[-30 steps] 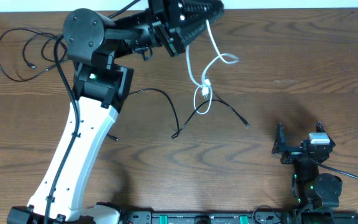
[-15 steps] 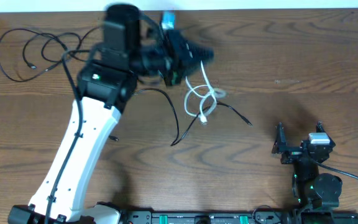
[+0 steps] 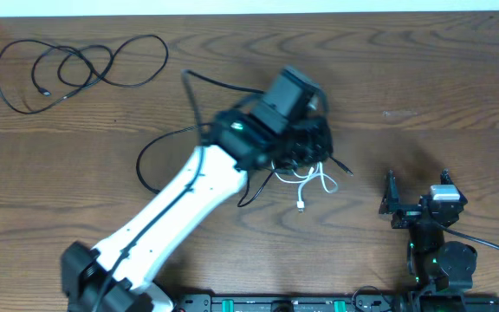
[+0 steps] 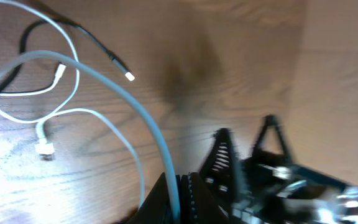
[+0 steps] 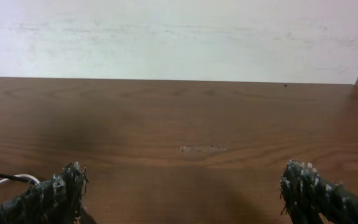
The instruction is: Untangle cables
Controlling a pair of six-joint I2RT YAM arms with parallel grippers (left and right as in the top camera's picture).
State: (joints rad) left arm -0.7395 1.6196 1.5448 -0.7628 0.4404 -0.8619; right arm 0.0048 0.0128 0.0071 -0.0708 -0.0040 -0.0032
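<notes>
My left gripper (image 3: 310,147) is over the table's middle and is shut on the white cable (image 3: 313,182). In the left wrist view the jaws (image 4: 180,190) pinch the white cable (image 4: 135,106), which loops out over the wood to a white plug (image 4: 44,148). A black cable (image 3: 176,134) runs under the left arm and crosses the white one. Its plug end (image 3: 346,172) lies right of the gripper and also shows in the left wrist view (image 4: 122,64). A second black cable (image 3: 68,65) lies coiled at the back left. My right gripper (image 3: 416,201) is open and empty at the front right.
The right wrist view shows its open fingers (image 5: 48,193) over bare wood, with bits of white and black cable (image 5: 2,180) at the left edge and a white wall behind. The right gripper also shows in the left wrist view (image 4: 247,155).
My left arm has swung from the back of the table down toward the centre right, carrying the white cable. The white cable's loops now lie nearer the front.
</notes>
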